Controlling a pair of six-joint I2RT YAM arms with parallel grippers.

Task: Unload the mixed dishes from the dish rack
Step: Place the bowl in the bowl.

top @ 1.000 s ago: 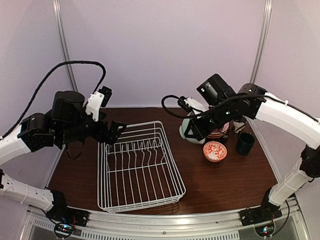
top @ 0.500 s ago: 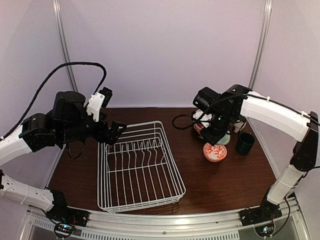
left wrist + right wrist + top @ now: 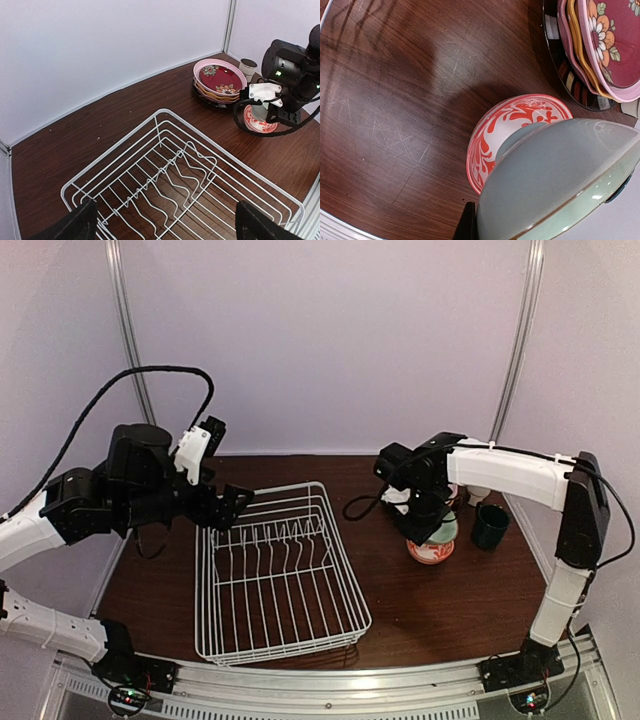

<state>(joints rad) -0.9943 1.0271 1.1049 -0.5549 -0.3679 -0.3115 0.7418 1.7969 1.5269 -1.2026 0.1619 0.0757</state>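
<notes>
The white wire dish rack (image 3: pixel 268 492) lies mid-table with nothing in it; it also fills the left wrist view (image 3: pixel 165 165). My left gripper (image 3: pixel 228 508) hovers open over its far left corner, jaws wide apart (image 3: pixel 167 227). My right gripper (image 3: pixel 425 522) is shut on the rim of a pale-green bowl (image 3: pixel 555 180), which is tilted. The bowl's foot sits in the mouth of a red-and-white patterned bowl (image 3: pixel 505 125); I cannot tell whether they touch. Only one dark finger (image 3: pixel 468 222) shows, against the green bowl's outer wall.
A stack of plates (image 3: pixel 220 80), topped by a dark red floral one with a pink rim, stands at the back right. A small white cup (image 3: pixel 247 65) stands beyond it. A dark teal mug (image 3: pixel 490 525) stands to the right of the bowls.
The right arm has swung down and toward me with the green bowl, from left of the plate stack to over the red-and-white bowl. The left arm has stayed put.
</notes>
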